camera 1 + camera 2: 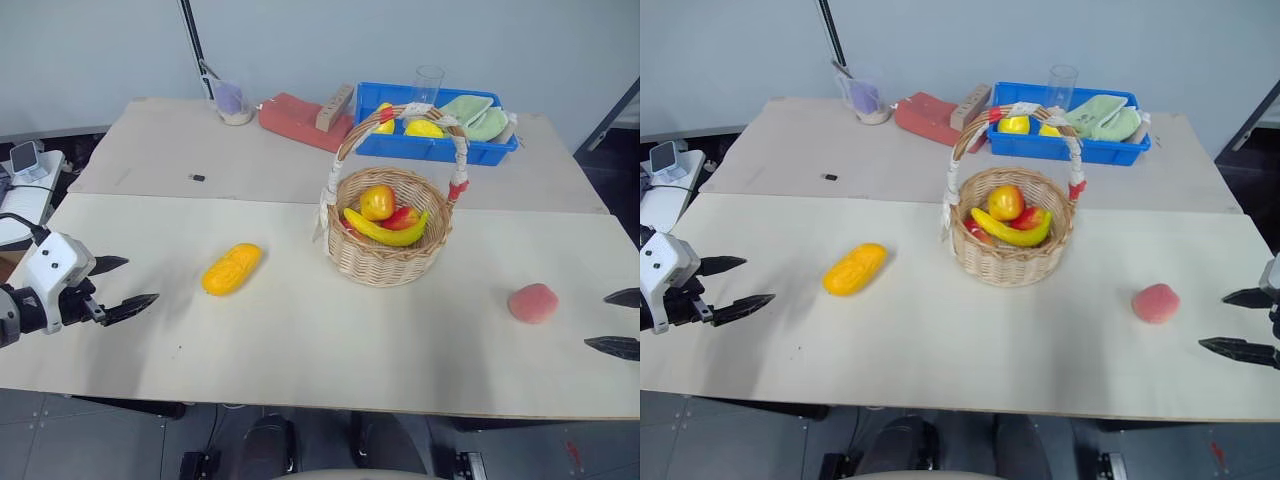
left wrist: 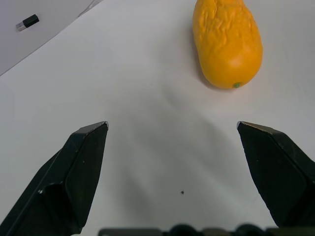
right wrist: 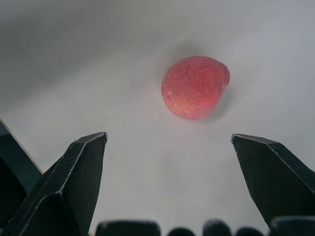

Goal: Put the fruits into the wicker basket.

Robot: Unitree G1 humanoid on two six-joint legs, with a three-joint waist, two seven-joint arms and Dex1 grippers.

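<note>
The right gripper [image 1: 622,323] is cut off at the frame edge, jaws spread and empty; the round pink-red peach [image 1: 532,302] lies on the table [image 1: 300,330] just ahead of them. The left gripper [image 1: 125,288] is likewise spread, the bumpy yellow-orange mango-like fruit [image 1: 231,268] ahead, apart. The wicker basket [image 1: 388,240] stands between both fruits.

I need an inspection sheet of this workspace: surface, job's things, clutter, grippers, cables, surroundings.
Surface: pale table, a second table behind it.
Job's things: yellow-orange fruit and pink peach lie on the table, outside the wicker basket, which holds a banana and apples.
Clutter: blue bin with yellow fruit and green cloths, glass, cup, red cloth, small black item.
Grippers: left gripper open, empty; right gripper open, empty.
Cables: black cable at the table's left edge.
Surroundings: grey wall, dark pole.
</note>
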